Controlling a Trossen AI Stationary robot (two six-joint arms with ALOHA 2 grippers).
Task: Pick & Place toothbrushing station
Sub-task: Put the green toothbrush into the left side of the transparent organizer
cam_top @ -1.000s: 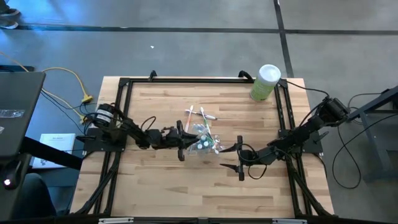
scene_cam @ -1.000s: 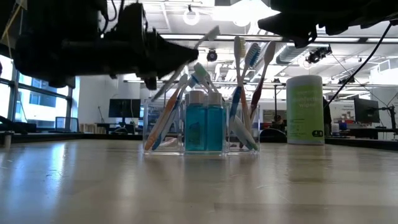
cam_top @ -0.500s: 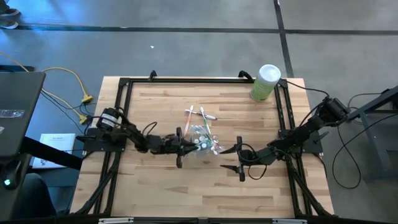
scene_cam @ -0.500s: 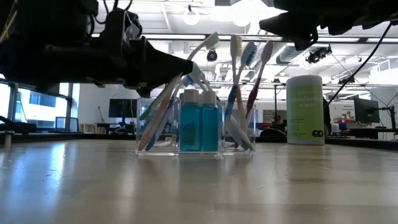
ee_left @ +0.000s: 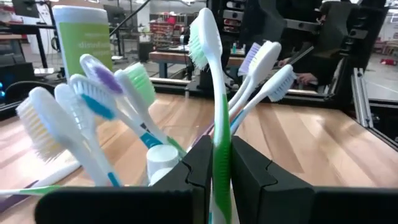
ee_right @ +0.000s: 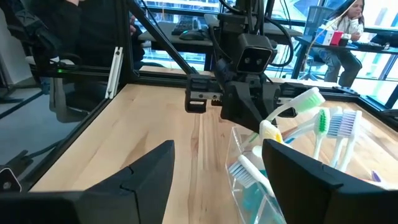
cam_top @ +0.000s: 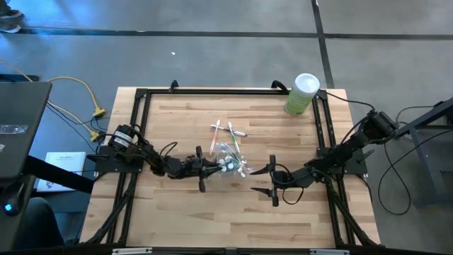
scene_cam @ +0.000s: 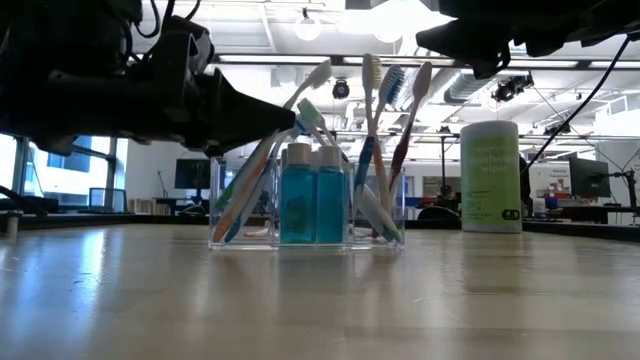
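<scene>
Left gripper (ee_left: 216, 163) pinches a green toothbrush (ee_left: 211, 93) in the clear cup (scene_cam: 305, 205), right gripper (cam_top: 272, 182) spread empty beside, green canister (cam_top: 302, 93) far behind

Tubes (scene_cam: 310, 205) blue, white-capped; canister (scene_cam: 490, 177) pale green, probably

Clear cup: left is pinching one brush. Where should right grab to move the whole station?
Judging from the pictures: the clear cup by its flat wall on the right gripper side, low, jaws open. Brushes fan out and lean over the rim, so avoid a top approach. The left gripper is shut on the green-and-white toothbrush, a slim stem that could slide out.
</scene>
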